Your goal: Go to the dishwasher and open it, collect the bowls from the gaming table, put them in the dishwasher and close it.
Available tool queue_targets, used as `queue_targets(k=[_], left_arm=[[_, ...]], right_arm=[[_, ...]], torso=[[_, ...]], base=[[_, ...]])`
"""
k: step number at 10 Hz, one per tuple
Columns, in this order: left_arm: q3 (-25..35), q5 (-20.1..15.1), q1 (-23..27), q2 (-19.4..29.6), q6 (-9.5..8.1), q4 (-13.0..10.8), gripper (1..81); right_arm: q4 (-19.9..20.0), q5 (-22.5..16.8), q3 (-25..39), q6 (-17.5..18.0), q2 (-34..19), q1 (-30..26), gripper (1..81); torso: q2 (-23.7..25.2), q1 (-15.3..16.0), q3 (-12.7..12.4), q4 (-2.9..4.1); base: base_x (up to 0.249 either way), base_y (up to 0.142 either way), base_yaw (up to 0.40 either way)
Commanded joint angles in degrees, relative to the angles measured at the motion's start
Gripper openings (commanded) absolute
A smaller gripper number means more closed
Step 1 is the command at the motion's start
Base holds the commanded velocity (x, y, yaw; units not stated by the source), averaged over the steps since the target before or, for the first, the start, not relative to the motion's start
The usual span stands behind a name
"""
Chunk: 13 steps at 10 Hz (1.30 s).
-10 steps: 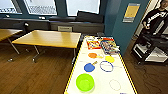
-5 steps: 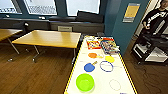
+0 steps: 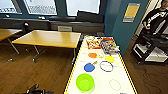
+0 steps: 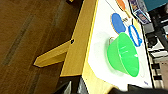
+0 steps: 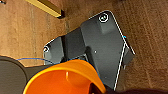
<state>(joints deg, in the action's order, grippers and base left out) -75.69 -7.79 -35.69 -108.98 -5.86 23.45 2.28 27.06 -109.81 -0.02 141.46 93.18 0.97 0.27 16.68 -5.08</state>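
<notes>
Lime-green bowl [image 3: 85,82] stands upright on the white top of the gaming table [image 3: 126,71], at the lower centre of my head view, near the yellow edge closest to me. My left wrist view has the same bowl [image 4: 124,54] beside the blue table-tennis paddle and blue ring [image 4: 134,35]. Further up the table: an orange circle [image 3: 92,55], a yellow circle [image 3: 109,59], a faint white ring [image 3: 114,84], then colourful printed boxes [image 3: 109,45] at the far end. Their lettering is too blurred for me to read. Same for the yellow poster [image 3: 131,11] on the teal wall, upper right: no legible writing. Orange bowl [image 5: 62,79] sits large at the bottom of my right wrist view, rim up, right against my own dark hardware; whether my right pincer is clamped on it, I cannot tell. Left pincer: fingers not made out, so apart or together I cannot say. Floor is brown wood-look planking. A plain wooden table [image 3: 48,38] on thin metal legs stands left of the gaming table, with another at the far left edge. Windows run along the top over a dark sill. At the right edge, a person [image 3: 156,18] stands behind a black cart [image 3: 152,47].
</notes>
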Motion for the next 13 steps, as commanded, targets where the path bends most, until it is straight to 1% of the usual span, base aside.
queue_targets(k=[1, 2, 3, 4, 5, 6, 7, 8, 9, 10, 11, 13], left_arm=[[-5.61, -10.40, 9.63, -2.39, -0.11, 2.12, 81.1], [-7.70, -11.10, 10.68, -3.96, -0.20, 2.30, 81.1], [-9.48, -12.07, 11.65, -4.76, -2.31, 2.39, 81.1], [-11.05, -12.07, 12.17, -4.85, -7.82, 2.30, 81.1], [-11.93, -12.07, 12.96, -4.85, -10.99, 2.30, 81.1], [-13.60, -12.16, 14.20, -5.20, -13.47, 2.13, 81.1], [-15.10, -13.64, 16.03, -5.90, -14.08, 2.04, 81.1], [-15.80, -15.23, 17.53, -7.13, -14.09, 1.59, 81.1], [-16.42, -15.50, 18.41, -8.70, -14.09, 1.16, 81.1], [-17.29, -15.94, 18.60, -10.99, -14.09, -0.24, 81.1], [-17.83, -15.94, 18.68, -12.75, -14.09, -1.04, 81.1], [-17.91, -15.94, 18.68, -14.95, -14.09, -1.31, 81.1]], right_arm=[[-1.49, -3.33, 0.66, 0.02, -2.12, -0.93, 1.0], [-1.49, -4.47, 0.75, 0.02, -2.12, -1.37, 1.0], [-1.49, -4.74, 0.93, -0.15, -2.21, -1.64, 1.0], [-1.49, -4.74, 1.19, -0.24, -2.04, -1.73, 1.0], [-1.58, -4.83, 1.37, -0.33, -2.03, -1.98, 1.0], [-1.58, -5.09, 1.80, -0.24, -2.21, -2.16, 1.0], [-1.58, -5.70, 1.98, -0.15, -2.21, -2.51, 1.0], [-1.49, -5.71, 1.98, -0.15, -2.21, -2.60, 1.0], [-1.40, -5.79, 1.98, -0.06, -2.12, -2.78, 1.0], [-1.40, -5.79, 1.72, 0.02, -2.03, -2.87, 1.0], [-1.31, -6.32, 1.72, 0.02, -2.03, -3.13, 1.0], [-1.31, -6.58, 1.19, 0.02, -1.77, -3.31, 1.0]], torso=[[0.00, 0.00, 0.00, 0.00], [0.00, 0.00, 0.00, 0.00], [-0.02, 0.02, 0.00, 0.00], [-0.02, 0.02, 0.02, 0.00], [-0.02, 0.02, 0.02, 0.00], [-0.02, 0.02, 0.02, 0.00], [-0.02, 0.02, 0.02, 0.00], [-0.02, 0.02, 0.02, 0.00], [-0.02, 0.02, 0.02, 0.00], [-0.02, 0.02, 0.02, 0.00], [-0.02, 0.02, 0.02, 0.00], [-0.02, 0.05, 0.02, 0.00]], base=[[0.000, 0.000, 0.000], [0.000, 0.000, 0.000], [0.000, 0.000, 0.000], [0.000, 0.000, 0.000], [0.000, 0.000, 0.000], [0.000, 0.000, 0.000], [0.000, 0.000, 0.000], [0.000, 0.000, 0.000], [0.000, 0.000, 0.000], [0.000, 0.000, 0.000], [0.000, 0.000, 0.000], [0.000, 0.000, 0.000]])
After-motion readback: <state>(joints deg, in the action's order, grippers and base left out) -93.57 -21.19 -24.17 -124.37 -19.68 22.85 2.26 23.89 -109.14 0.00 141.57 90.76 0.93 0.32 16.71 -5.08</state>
